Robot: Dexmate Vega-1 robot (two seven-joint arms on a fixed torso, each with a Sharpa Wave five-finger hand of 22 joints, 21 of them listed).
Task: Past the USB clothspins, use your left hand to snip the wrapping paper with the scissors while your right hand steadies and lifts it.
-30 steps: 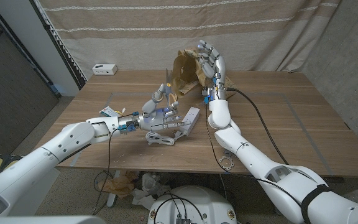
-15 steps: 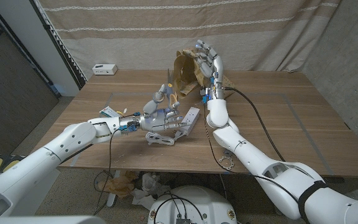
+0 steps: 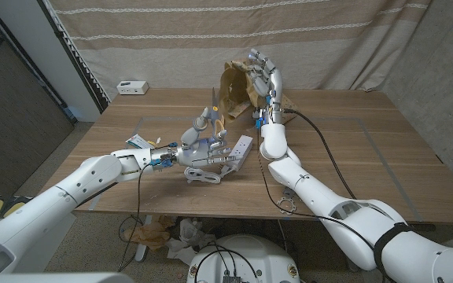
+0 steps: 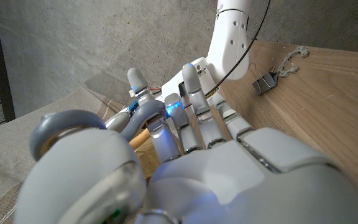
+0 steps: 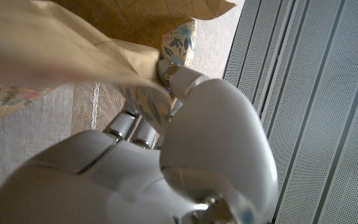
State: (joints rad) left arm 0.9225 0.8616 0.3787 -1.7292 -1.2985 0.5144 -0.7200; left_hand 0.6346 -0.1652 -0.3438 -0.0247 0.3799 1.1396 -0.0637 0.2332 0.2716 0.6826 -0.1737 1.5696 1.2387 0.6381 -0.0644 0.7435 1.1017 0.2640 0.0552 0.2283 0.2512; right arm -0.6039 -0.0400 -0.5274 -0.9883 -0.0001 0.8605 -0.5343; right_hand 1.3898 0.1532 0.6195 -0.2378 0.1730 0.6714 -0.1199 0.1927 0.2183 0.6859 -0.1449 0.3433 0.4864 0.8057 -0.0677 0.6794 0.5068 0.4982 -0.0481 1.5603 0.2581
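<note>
My right hand point(image 3: 263, 77) is raised above the table's far middle and holds up a crumpled sheet of brown wrapping paper point(image 3: 231, 90). The right wrist view shows that hand point(image 5: 166, 155) with the paper point(image 5: 55, 43) draped over its fingers, floral print on the underside. My left hand point(image 3: 200, 146) hovers at mid-table and grips the scissors point(image 3: 212, 115), blades pointing up beside the paper's lower left edge. Whether the blades touch the paper is unclear. In the left wrist view the grey scissor handle point(image 4: 61, 127) loops over my left hand point(image 4: 229, 174).
A white plug strip point(image 3: 242, 145) lies just right of my left hand, and a coiled white cable just in front of the hand. A black binder clip with a chain point(image 3: 289, 206) sits near the front edge. A small white box point(image 3: 132, 86) stands at the back left.
My right hand has shifted slightly to the left with the paper. The left hand and scissors have stayed in place.
</note>
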